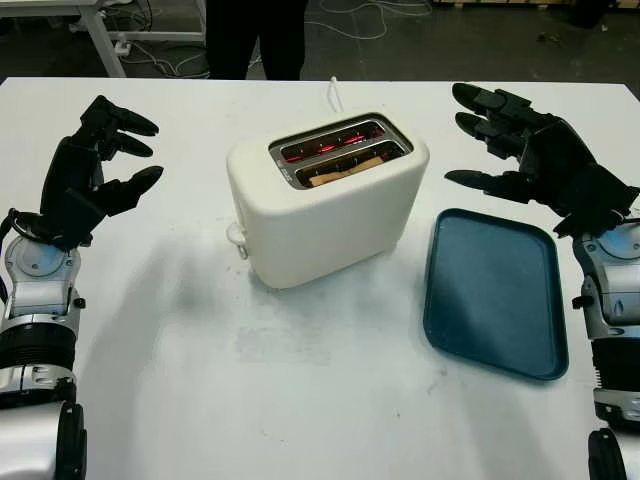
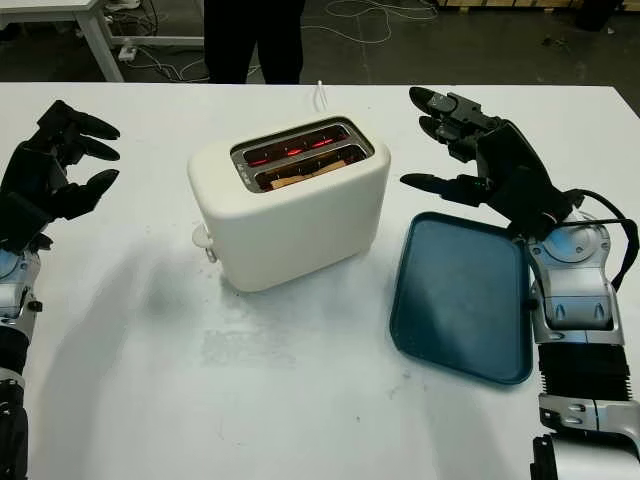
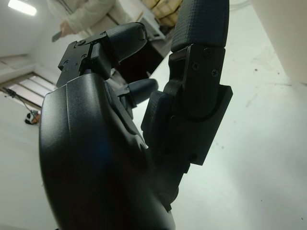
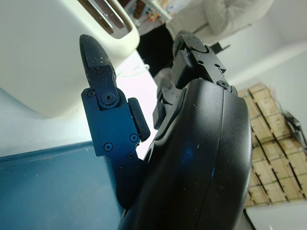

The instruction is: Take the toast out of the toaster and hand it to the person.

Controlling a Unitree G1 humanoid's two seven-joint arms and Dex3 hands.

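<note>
A dark blue tray (image 1: 495, 290) lies flat on the white table (image 1: 300, 400), toward its right side. Past the table's far edge, cables (image 1: 350, 20) trail across the dark floor (image 1: 420, 45), and the white leg of another table (image 1: 100, 35) stands off the far left corner.

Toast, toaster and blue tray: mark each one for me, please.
toast (image 1: 345, 170), left eye view, browned top edge showing in the nearer slot.
toaster (image 1: 330, 225), left eye view, middle of its cream front wall.
blue tray (image 1: 495, 290), left eye view, bare floor of the tray.
</note>
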